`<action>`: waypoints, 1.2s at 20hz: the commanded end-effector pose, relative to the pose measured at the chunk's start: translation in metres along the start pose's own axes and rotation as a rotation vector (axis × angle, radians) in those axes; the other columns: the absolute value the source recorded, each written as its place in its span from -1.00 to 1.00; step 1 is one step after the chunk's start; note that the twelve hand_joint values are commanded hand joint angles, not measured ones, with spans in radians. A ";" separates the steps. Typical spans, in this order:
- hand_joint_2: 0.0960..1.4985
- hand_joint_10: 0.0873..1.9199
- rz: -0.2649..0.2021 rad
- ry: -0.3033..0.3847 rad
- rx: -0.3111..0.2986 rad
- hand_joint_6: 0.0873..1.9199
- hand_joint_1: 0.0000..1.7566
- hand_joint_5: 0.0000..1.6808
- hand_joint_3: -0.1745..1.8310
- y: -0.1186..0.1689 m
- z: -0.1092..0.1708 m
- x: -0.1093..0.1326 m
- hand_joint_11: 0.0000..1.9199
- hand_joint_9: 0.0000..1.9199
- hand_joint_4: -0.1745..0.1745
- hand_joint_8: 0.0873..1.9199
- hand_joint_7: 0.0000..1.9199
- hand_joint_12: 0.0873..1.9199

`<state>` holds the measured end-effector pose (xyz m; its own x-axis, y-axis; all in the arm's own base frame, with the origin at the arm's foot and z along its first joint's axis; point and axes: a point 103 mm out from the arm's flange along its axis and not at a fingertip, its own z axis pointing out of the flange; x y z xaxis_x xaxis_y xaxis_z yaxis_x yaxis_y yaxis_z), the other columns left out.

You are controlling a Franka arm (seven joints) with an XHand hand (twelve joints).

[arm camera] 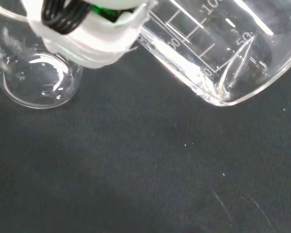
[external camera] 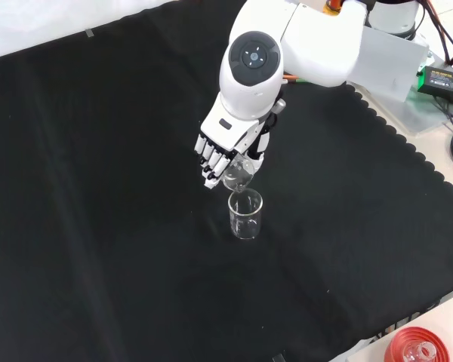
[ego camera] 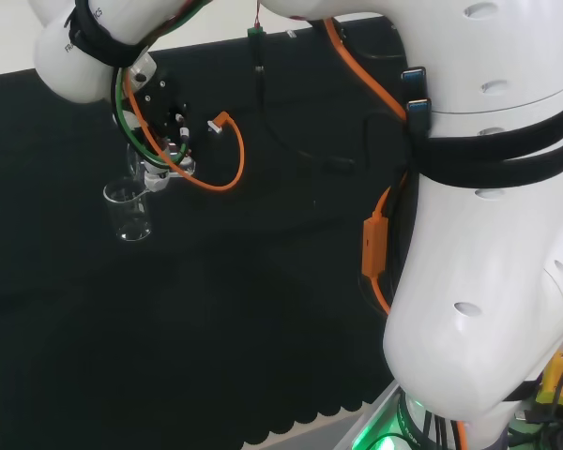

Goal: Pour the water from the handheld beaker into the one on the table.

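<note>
A clear glass beaker [external camera: 245, 214] stands upright on the black cloth; the head view has it [ego camera: 129, 211] at the left. Just above its rim my hand [external camera: 220, 151] is curled round a second clear beaker [external camera: 238, 175], tipped steeply with its mouth over the standing one. In the wrist view the held beaker [arm camera: 218, 53] lies tilted with printed marks and a little water in its lower corner. Beside it is the standing beaker [arm camera: 36, 80], seen from above. In the head view the hand [ego camera: 161, 141] hangs right above the beaker.
The arm's big white links [ego camera: 488, 225] take up the right of the head view. An orange cable [ego camera: 227, 155] loops by the wrist. A red ribbed ring [external camera: 419, 347] sits at the front view's lower right, off the scalloped cloth edge [external camera: 408, 143].
</note>
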<state>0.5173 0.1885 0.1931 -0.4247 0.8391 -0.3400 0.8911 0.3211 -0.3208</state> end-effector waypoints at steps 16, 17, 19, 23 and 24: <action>0.30 -0.83 -0.010 -0.071 0.022 -0.99 0.62 0.75 -1.00 0.005 -0.007 0.004 0.15 0.49 -1.00 -1.00 0.64 -0.11; 0.30 -0.83 -0.008 -0.076 0.025 -0.98 0.62 0.75 -1.00 0.004 -0.007 0.002 0.15 0.49 -1.00 -1.00 0.64 -0.11; 0.30 -0.83 -0.007 -0.095 0.034 -0.98 0.62 0.75 -1.00 0.005 -0.012 0.009 0.15 0.49 -1.00 -1.00 0.64 -0.11; 0.30 -0.83 -0.009 -0.120 0.049 -0.98 0.62 0.75 -1.00 0.009 -0.021 0.021 0.15 0.49 -1.00 -1.00 0.64 -0.11; 0.30 -0.83 -0.011 -0.124 0.050 -0.98 0.62 0.75 -1.00 0.009 -0.022 0.022 0.15 0.49 -1.00 -1.00 0.64 -0.11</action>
<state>0.5228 0.2060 0.2005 -0.4430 0.8008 -0.4031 0.8845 0.3171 -0.3421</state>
